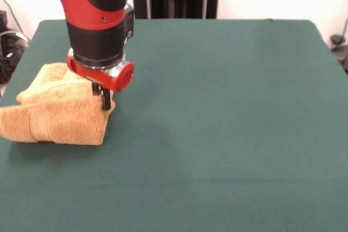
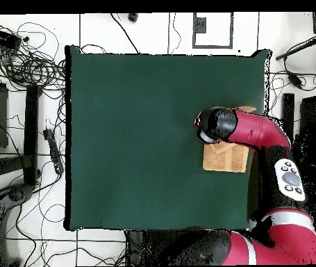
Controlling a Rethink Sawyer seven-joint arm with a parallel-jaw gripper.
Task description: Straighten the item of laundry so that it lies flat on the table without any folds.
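Near the table's edge, at the left of the front view, lies the towel [image 1: 57, 115], a golden-tan terry cloth bunched into a thick folded bundle rather than spread out. Its lower layer runs as a long doubled slab with a woven band crossing it close to the left end, and a second layer is heaped on top toward the back, rising in a rounded hump. The bundle's right end forms a blunt corner, and the left end reaches the picture's border. From overhead the towel [image 2: 225, 158] shows as a small tan rectangle close to the right edge of the table, with another bit of tan peeking out beyond the arm. The gripper [image 1: 103, 96] comes straight down onto the towel's right upper corner; its dark fingertips touch or press into the cloth there, but whether they are spread or pinched on the fabric I cannot tell, since they show only as a short dark stub below the red wrist ring. The arm [image 1: 98, 20], red above and black at the wrist, enters from the top left of the front view and covers part of the towel's back layer. Overhead, the arm [image 2: 258, 132] reaches across the towel from the right. The table [image 1: 217, 134], covered in dark green cloth, stretches wide and bare to the right of the towel. Around the table, overhead, cables [image 2: 28, 62] lie tangled on a pale tiled floor [image 2: 21, 236].
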